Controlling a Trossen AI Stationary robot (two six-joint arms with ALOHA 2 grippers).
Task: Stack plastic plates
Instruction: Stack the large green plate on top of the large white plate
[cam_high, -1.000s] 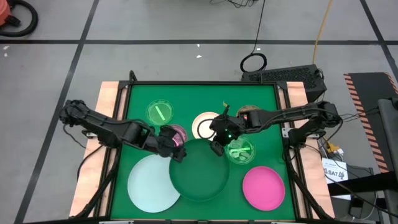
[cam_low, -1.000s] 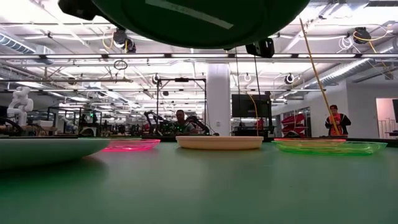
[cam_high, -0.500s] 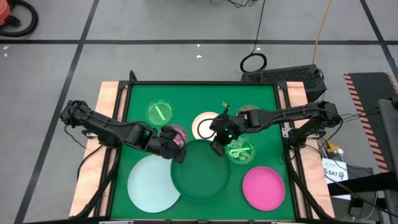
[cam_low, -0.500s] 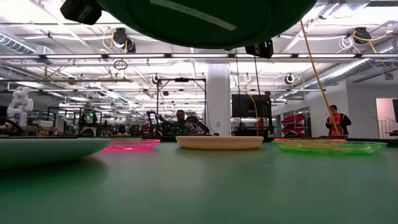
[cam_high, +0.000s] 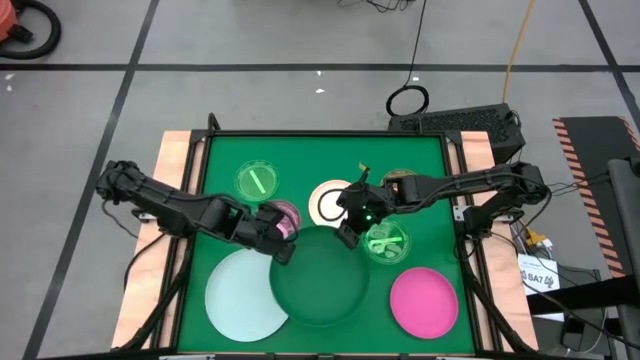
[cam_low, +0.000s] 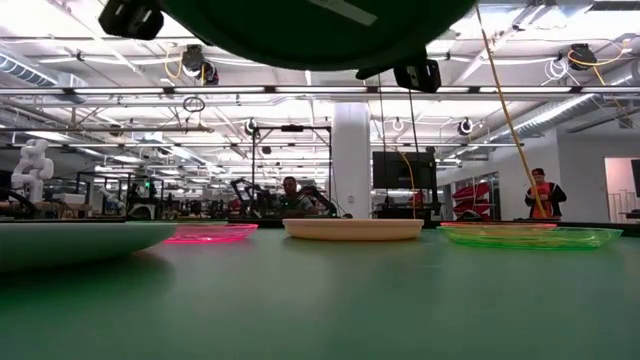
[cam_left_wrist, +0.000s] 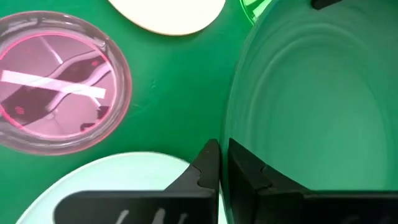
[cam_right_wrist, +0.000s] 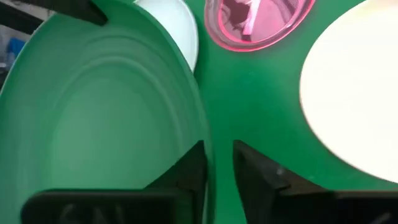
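The dark green plate (cam_high: 318, 278) hangs in the air over the table's middle; the low view shows its underside (cam_low: 310, 30) at the top. My left gripper (cam_high: 283, 250) is shut on its far left rim. My right gripper (cam_high: 345, 238) stands open at the far right rim, one finger inside (cam_right_wrist: 186, 168) and one outside (cam_right_wrist: 252, 171). The pale mint plate (cam_high: 243, 295) rests flat at the near left, partly under the dark green one. The hot pink plate (cam_high: 424, 300) lies at the near right, the cream-white plate (cam_high: 328, 200) behind the grippers. My left gripper pinches the dark green plate's rim (cam_left_wrist: 224, 163) between its two fingers, one finger inside the dish and one outside. It comes slanting down from the table's left. The plate hangs about level, clear of the table. My right gripper straddles the rim (cam_right_wrist: 209, 158) with a gap at the outer finger. Whether its inner finger touches the plate, I cannot tell.
A small pink-purple dish (cam_high: 286, 215) lies just behind my left gripper. Small green dishes (cam_high: 386, 241) lie at the far left (cam_high: 256, 181) and under my right arm. In the low view, people stand in the room beyond the table.
My left gripper has shut on the dark green plate's rim. The plate has shifted a little toward the table's left and stays lifted clear.
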